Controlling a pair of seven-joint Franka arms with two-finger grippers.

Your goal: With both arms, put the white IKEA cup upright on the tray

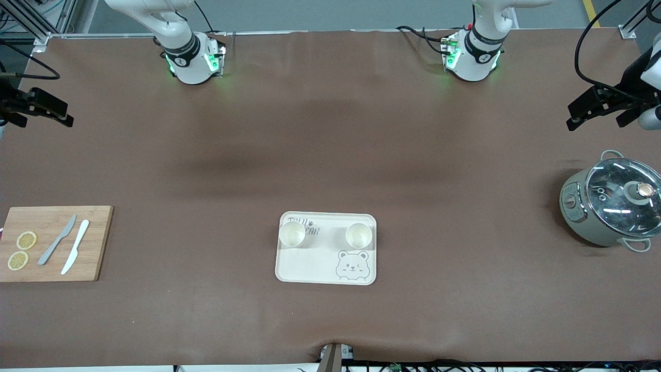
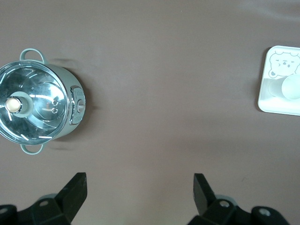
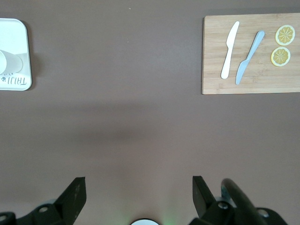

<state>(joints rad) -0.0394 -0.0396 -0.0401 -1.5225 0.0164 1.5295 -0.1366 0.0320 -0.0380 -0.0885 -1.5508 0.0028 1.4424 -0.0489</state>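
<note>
Dead centre of the scene, toward six o'clock on the worktop [image 1: 330, 155]: the tray [image 1: 310, 268], cream, bear drawing at its five o'clock corner. Standing on it, mouth up, one white cup [image 1: 292, 233] at the tray's eleven o'clock corner, right on the lettering. Matching it at one o'clock, just above the bear, a second cup [image 1: 359, 235], also upright and well apart from the first. Moving outward to nine o'clock, at the right arm's end: a wooden cutting board [image 1: 93, 258] carrying a grey knife [image 1: 57, 240] and a white knife [image 1: 75, 246] side by side, plus two lemon slices [image 1: 26, 240] beside them. Over at three o'clock, at the left arm's end: a grey pot [image 1: 612, 201] under a glass lid [image 1: 627, 191] with a round knob. Up above that pot, hanging over bare worktop, the left pincer [image 1: 570, 118], released, jaws spread wide, nothing between them. Same story at the ten o'clock edge, above the board: right pincer [image 1: 67, 114] spread wide, grasping nothing. Both arms waiting, far out from the tray.
</note>
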